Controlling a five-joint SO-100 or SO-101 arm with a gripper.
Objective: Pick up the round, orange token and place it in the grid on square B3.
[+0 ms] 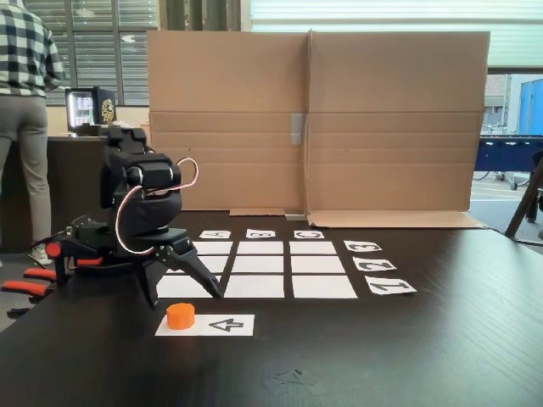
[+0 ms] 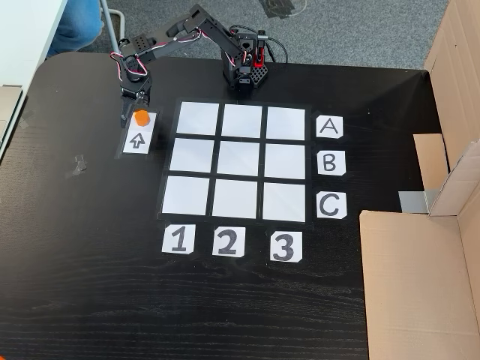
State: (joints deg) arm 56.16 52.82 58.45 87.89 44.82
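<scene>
The token (image 1: 180,315) stands upright on one end of the arrow strip (image 1: 222,325), near the bench (image 1: 407,356) edge in a fixed view from the front; in the fixed view from above it (image 2: 141,117) sits at the strip's upper end, left of the grid (image 2: 241,161) and apart from it. The pincer (image 1: 182,284) hangs just behind the token, fingers spread and holding nothing, tips short of the token. Square B3 (image 2: 285,160) lies bare in the grid's right column, level with the B card (image 2: 330,162) and above the 3 card (image 2: 285,246). All nine rectangles are bare, and the dark bench between strip and grid is open.

The A card (image 2: 329,126) and C card (image 2: 330,205) flank the B card; the 1 card (image 2: 178,240) and 2 card (image 2: 229,242) lie beside the 3. Red-orange clamp handles (image 1: 30,284) jut out at the bench's left edge by the arm's base. A cardboard screen (image 1: 339,119) stands along the far edge, behind the grid. A person (image 1: 25,102) in a checked shirt stands at a counter beyond. The floor is grey carpet (image 2: 360,30).
</scene>
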